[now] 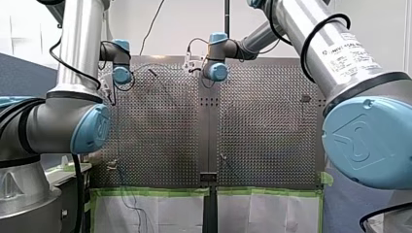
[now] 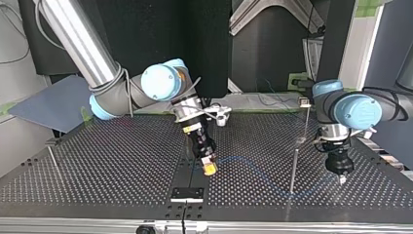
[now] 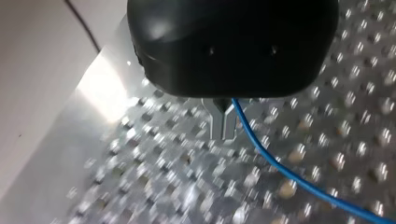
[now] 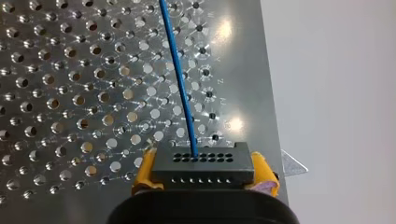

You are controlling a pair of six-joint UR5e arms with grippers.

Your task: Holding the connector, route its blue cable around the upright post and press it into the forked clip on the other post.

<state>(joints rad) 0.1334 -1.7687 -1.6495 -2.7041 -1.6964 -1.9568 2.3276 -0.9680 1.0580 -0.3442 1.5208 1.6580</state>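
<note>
Right arm: my right gripper is clamped on the connector, a black block with a row of holes, with one yellow pad pressed to each of its ends.

Cable: the blue cable leaves one of the connector's holes and runs toward 12 o'clock over the perforated table.

Top view: the connector is at about 9 o'clock from the upright post. The cable sags from it toward 3 o'clock, passes close by the post's foot on the 6 o'clock side, and goes on to my left gripper at the post's 3 o'clock. Contact with the post cannot be judged.

Left arm: the metal fingers stand together with only a thin slit between them, and the cable comes out at their root, so the grip reads as clenched on it.

A farther post stands at about 12 o'clock from the upright post. Its head is too small to make out.
</note>
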